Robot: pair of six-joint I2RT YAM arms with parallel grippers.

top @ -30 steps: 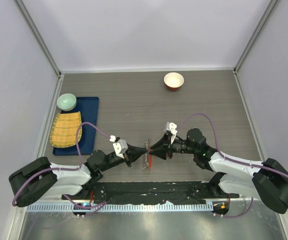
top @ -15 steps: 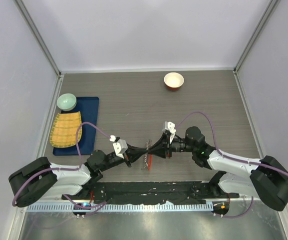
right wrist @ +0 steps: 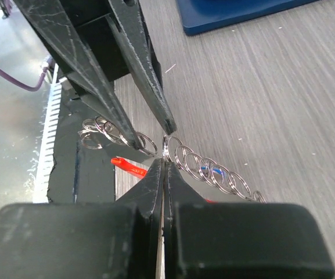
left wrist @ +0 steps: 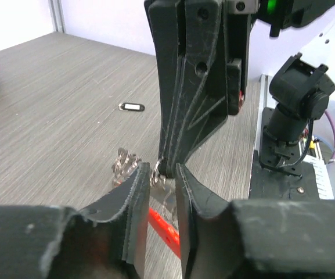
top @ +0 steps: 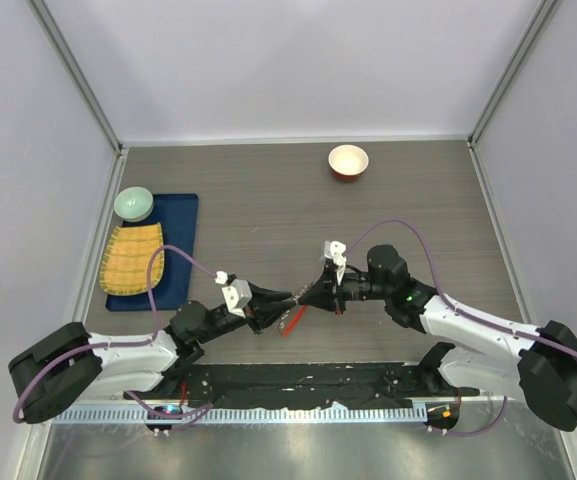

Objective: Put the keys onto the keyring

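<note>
Near edge of the table [top: 428, 210]: right gripper [right wrist: 164, 165] clamped tight on the keyring [right wrist: 205, 167], silvery rings trailing to a red bar. Facing it, left gripper [left wrist: 157, 173] narrowly parted at the same rings. Farther off, black-and-white oval key [left wrist: 132, 106] lying on the wood.

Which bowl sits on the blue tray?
The pale green bowl, at the tray's far end; the red bowl stands on the table itself.
</note>
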